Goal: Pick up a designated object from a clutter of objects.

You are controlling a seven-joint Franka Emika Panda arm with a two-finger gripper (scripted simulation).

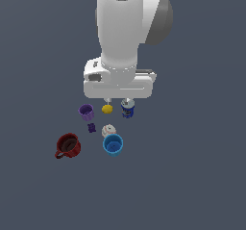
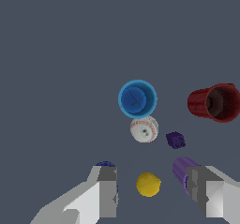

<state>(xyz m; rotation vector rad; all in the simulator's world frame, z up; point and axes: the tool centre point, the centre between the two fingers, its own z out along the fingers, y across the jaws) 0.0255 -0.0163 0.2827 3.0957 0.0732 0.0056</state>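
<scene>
- White Franka Panda arm [image 1: 120,27]: enters from the top centre of the exterior view, its broad white wrist block hanging over the upper row of small objects.
- Gripper [image 1: 117,100]: two pale grey fingers [image 2: 108,190] spread wide apart and holding nothing; in the wrist view the yellow lump shows in the gap between them.
- Dark red mug with tapered body and side handle [image 1: 68,146]: stands upright on the dark grey floor [image 1: 192,176] at the lower left of the cluster in the exterior view, mouth up, handle toward the exterior view's left; nothing touching it. In the wrist view it sits at the right edge [image 2: 214,102], seen from its open mouth.
- Blue cup [image 1: 113,145]: upright, to the exterior view's right of the red mug, well apart from it.
- Whitish ball with red stitching [image 1: 109,129]: just above the blue cup in the exterior view, close beside its rim.
- Tiny dark purple block [image 1: 92,127]: between the red mug and the whitish ball.
- Small purple cup [image 1: 86,111]: upper left of the cluster, upright.
- Yellow lemon-like lump [image 1: 107,109]: directly under one fingertip in the exterior view.
- Blue-and-white can [image 1: 127,108]: upright, under the other fingertip; largely hidden behind a finger in the wrist view.
</scene>
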